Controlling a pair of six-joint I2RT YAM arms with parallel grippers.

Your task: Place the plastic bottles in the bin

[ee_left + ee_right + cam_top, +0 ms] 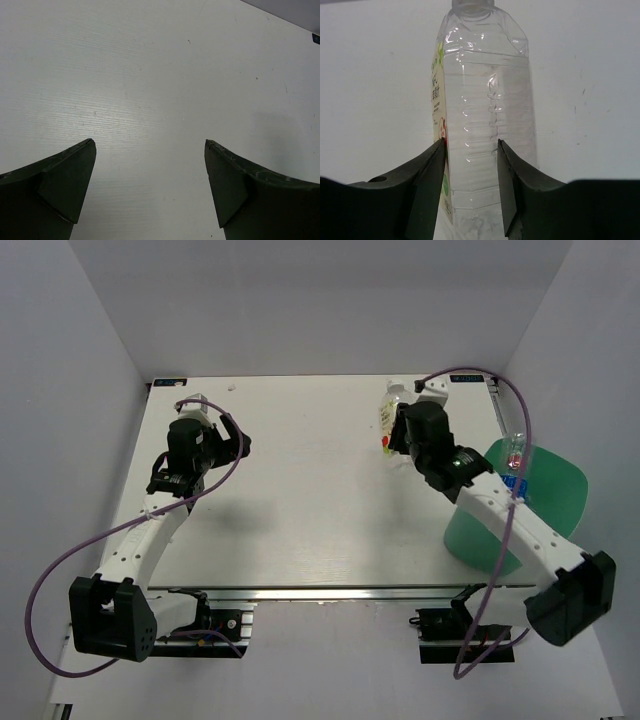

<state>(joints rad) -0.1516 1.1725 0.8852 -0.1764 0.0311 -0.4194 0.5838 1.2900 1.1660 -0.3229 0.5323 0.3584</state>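
A see-through plastic bottle [485,90] with a green-white label stands between the fingers of my right gripper [471,142], which is shut on its body. From above, this bottle [388,412] is at the far right of the table, with the right gripper [394,440] just in front of it. The mint-green bin [560,488] sits to the right, partly behind my right arm. Another bottle [516,452] with a red and blue label shows at the bin's far rim. My left gripper [150,142] hangs open over bare table, also seen at the far left [232,440].
The white table [310,500] is boxed in by white walls at the back and on both sides. Purple cables loop off both arms. A silver metal rail [330,595] runs along the near edge.
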